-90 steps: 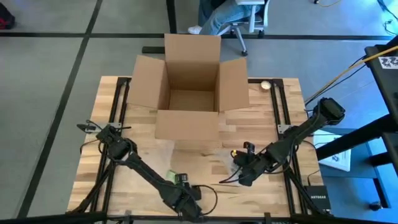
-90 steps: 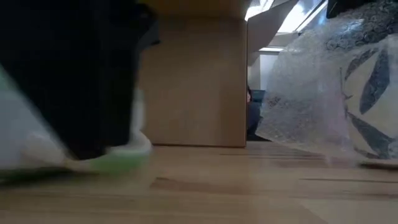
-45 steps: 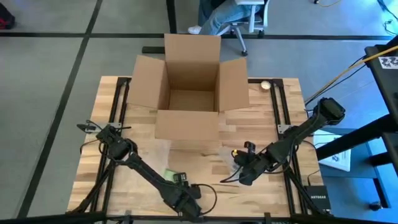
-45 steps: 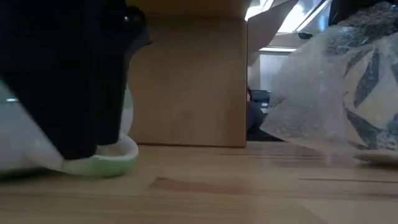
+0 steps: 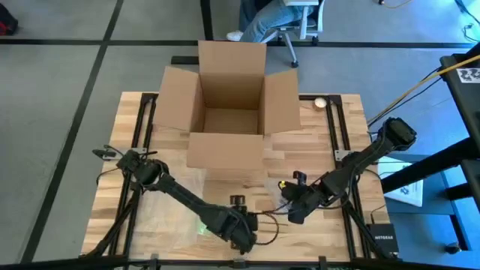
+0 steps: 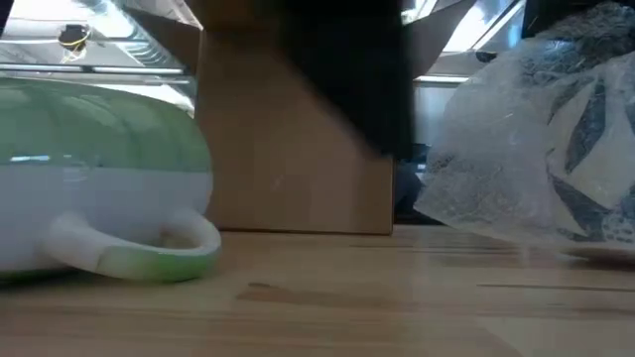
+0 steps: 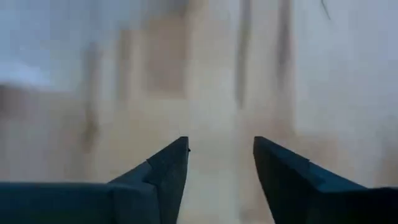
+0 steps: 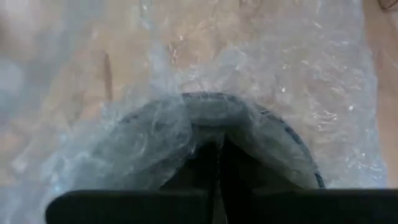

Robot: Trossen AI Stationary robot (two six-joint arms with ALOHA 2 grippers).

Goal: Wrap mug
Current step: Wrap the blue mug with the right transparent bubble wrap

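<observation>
- Two dark arms reach over the wooden tabletop (image 5: pixel 172 142), one from each side, with an open cardboard box (image 5: pixel 229 105) standing at the far middle.
- The green mug (image 6: pixel 99 178) lies on the tabletop at the near edge, left of centre, its pale handle (image 6: pixel 139 248) resting low against the wood; from above only a small green patch (image 5: pixel 201 227) shows just beside the left arm.
- The left pincer (image 5: pixel 251 225) hovers near the front edge, right of the mug and apart from it. Its wrist view shows both dark fingers (image 7: pixel 168 171) spread with bare wood between them, gripping nothing.
- The right pincer (image 5: pixel 287 202) sits right of centre, in front of the box. Its fingers (image 8: pixel 214 165) are pressed together on a clear bubble-wrap sheet (image 8: pixel 261 81), which bunches up around them.
- In the low view that bubble wrap (image 6: pixel 516 149) rises in a crinkled mound at the right, well apart from the mug, with the box wall between them in the background.
- A seated person's legs (image 5: pixel 262 19) and a chair base show on the floor beyond the tabletop.
</observation>
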